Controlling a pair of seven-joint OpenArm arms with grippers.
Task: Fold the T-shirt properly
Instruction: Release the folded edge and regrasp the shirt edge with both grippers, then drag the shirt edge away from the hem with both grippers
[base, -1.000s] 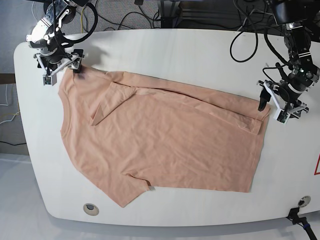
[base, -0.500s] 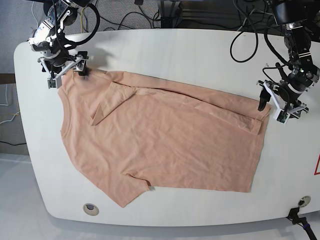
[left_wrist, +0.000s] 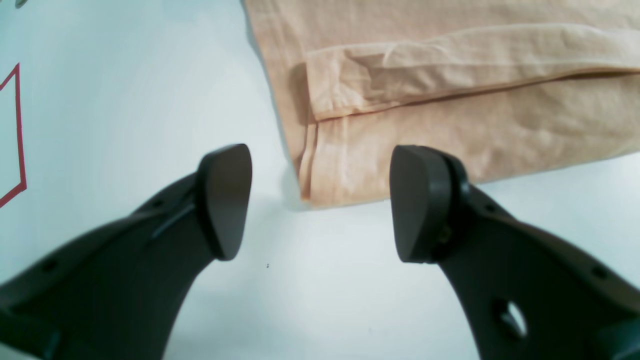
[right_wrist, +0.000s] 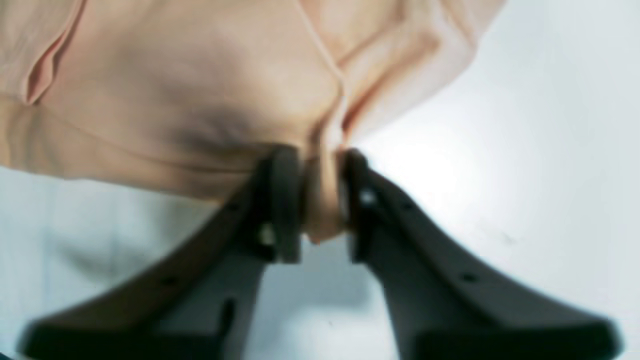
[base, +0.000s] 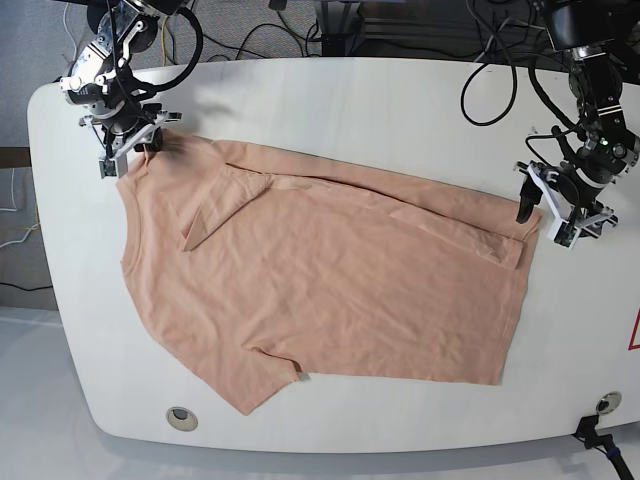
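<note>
- One gripper, the right (right_wrist: 325, 200), pinches the T-shirt (base: 350, 270) at ten o'clock
- Left gripper (left_wrist: 320, 202): wide apart, empty; centre on two o'clock corner, then close

Salmon-pink cotton T-shirt (right_wrist: 200, 75): spread across the upper left, its gathered tip pinched upright between dark fingertips
Dark-fingered right gripper (right_wrist: 322, 200): closed on that tip, its fingers blurred
Folded flap: lies at the upper left, its corner near the cloth's lower edge
Smooth white tabletop (right_wrist: 560, 175): shows right of the cloth and below it
</note>
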